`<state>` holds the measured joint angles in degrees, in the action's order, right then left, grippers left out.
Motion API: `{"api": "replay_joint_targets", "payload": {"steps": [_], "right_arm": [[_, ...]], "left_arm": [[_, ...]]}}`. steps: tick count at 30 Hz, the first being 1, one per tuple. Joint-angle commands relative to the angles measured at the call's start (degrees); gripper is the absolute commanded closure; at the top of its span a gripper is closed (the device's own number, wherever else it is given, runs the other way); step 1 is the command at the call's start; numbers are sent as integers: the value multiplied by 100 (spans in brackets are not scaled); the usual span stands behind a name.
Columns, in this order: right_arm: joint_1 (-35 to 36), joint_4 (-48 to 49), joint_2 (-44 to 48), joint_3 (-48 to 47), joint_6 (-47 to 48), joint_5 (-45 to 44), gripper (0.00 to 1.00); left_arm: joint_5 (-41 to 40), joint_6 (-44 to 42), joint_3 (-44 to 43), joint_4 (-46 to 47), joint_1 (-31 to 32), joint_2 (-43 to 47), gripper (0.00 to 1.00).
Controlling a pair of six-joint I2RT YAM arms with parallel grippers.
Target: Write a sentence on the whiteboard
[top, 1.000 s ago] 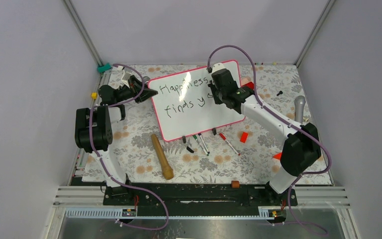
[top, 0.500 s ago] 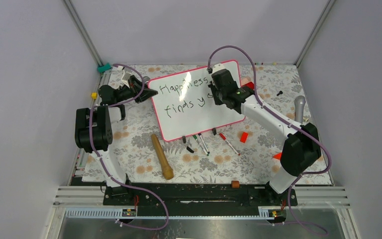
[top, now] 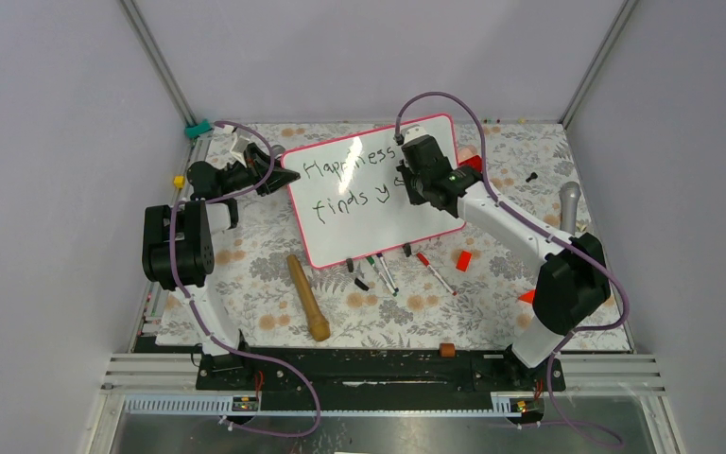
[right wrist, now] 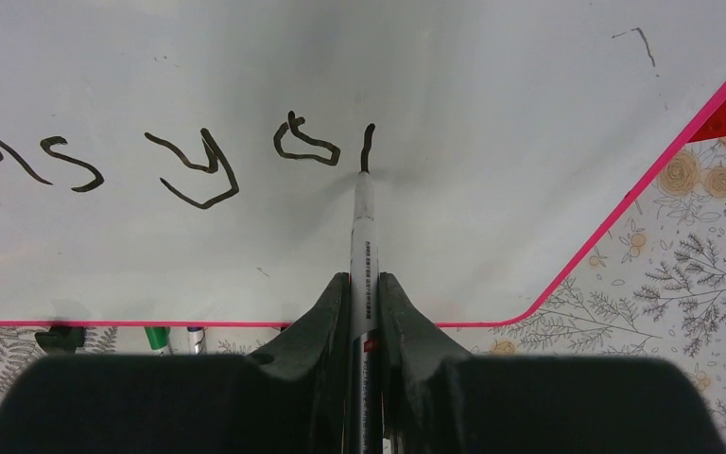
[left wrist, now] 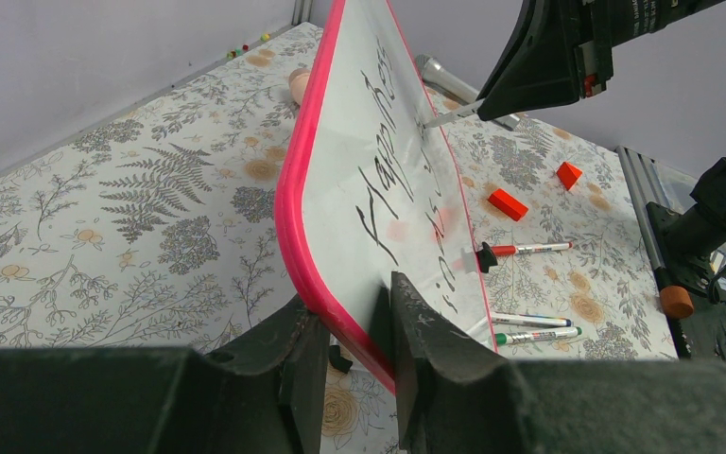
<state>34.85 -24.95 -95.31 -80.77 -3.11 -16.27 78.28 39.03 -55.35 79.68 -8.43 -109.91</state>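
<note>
The whiteboard (top: 369, 194), white with a pink-red frame, stands tilted on the floral table. My left gripper (top: 269, 180) is shut on its left edge; the left wrist view shows the frame (left wrist: 321, 284) pinched between the jaws. The sentence (top: 350, 180) reads "Happiness" above "finds y"; the right wrist view shows "s yo" (right wrist: 208, 161) and a fresh short stroke. My right gripper (top: 405, 180) is shut on a black marker (right wrist: 363, 246), whose tip touches the board at that stroke's lower end.
Several markers (top: 383, 272) and loose caps lie below the board's lower edge. A wooden rolling pin (top: 308, 297) lies near front centre. Red blocks (top: 463, 260) lie to the right, and a grey handle (top: 569, 203) at far right.
The right gripper with the marker has shifted slightly on the board while drawing the stroke after "yo". The left gripper and board have not moved.
</note>
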Motion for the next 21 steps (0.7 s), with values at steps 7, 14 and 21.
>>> {"api": "replay_joint_targets", "payload": {"steps": [7, 14, 21], "right_arm": [[-61, -52, -7, -99, 36, -286, 100], [-124, -73, 0, -158, 43, -317, 100], [-170, -76, 8, -201, 46, -313, 100]], "left_arm": [[1644, -911, 208, 449, 153, -73, 100], [1652, -913, 209, 456, 157, -64, 100], [1648, -922, 210, 452, 153, -60, 100]]}}
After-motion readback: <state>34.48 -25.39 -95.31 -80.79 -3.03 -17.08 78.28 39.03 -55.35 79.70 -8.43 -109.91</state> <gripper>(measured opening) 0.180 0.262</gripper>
